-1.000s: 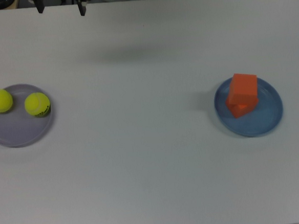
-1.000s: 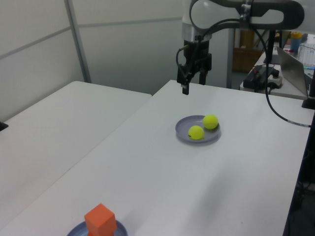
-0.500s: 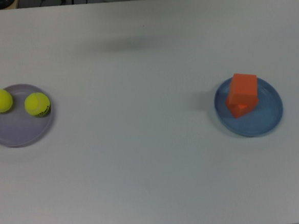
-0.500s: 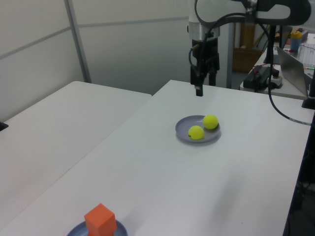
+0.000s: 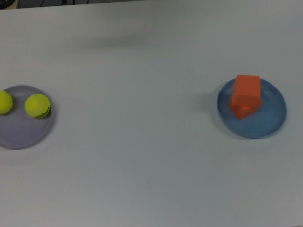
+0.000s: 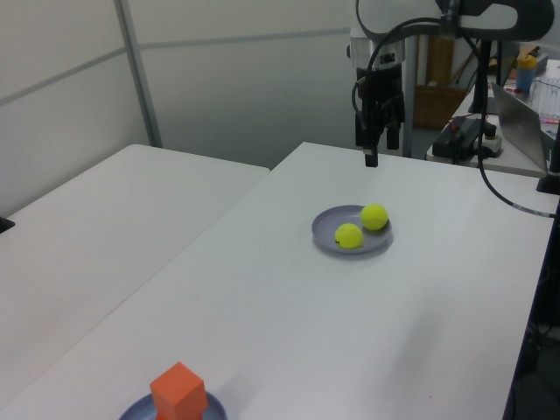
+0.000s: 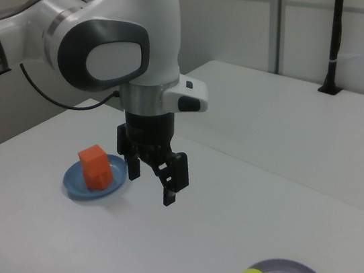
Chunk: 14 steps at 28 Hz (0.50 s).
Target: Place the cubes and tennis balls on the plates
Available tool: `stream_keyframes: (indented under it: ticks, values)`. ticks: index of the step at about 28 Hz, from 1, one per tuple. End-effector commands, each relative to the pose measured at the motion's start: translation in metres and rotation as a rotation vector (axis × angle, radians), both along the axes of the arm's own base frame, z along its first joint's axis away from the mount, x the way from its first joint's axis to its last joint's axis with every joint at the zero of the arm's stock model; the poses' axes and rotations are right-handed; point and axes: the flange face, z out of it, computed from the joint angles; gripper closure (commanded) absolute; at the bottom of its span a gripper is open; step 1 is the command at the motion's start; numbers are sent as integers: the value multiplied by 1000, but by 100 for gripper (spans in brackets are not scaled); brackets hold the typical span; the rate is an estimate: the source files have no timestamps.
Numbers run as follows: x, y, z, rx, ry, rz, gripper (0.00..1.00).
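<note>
On my left view, the nearest thing is the blue plate (image 6: 210,408) at the bottom edge, left of centre, with the orange cubes (image 6: 178,392) on it. In the top view that plate (image 5: 272,116) sits at the right of the frame, and the cubes (image 5: 245,95) stand one on top of the other, the upper one turned a little so the lower cube's corner pokes out beneath it. They sit toward the plate's upper left part, inside the rim.

Further along the white table (image 6: 289,306), around the middle of the left view, I have the lavender plate (image 6: 328,236) with both tennis balls (image 6: 361,227) on it, close together but apart. In the top view this plate (image 5: 18,134) lies at the far left edge, and the balls (image 5: 19,104) rest along its upper half, one near the left rim, one near the right rim. The two plates are well apart.

Beyond that, the gripper (image 6: 378,150) hangs in the air in the upper right of the left view, above the table's far end and clear of the lavender plate. On my right view the gripper (image 7: 151,179) fills the centre, fingers spread apart with nothing between them, pointing down above bare table. Behind the arm I see a cluttered bench (image 6: 490,131) at the right edge of the left view.
</note>
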Motion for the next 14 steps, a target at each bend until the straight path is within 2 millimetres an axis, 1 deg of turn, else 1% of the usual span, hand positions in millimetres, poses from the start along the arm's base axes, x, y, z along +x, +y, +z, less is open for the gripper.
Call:
stream_keyframes:
  ticks: [1,14]
  values:
    - [-4,4,9,23,-7,27,0]
    - [-2,17,5,27,-1,49,0]
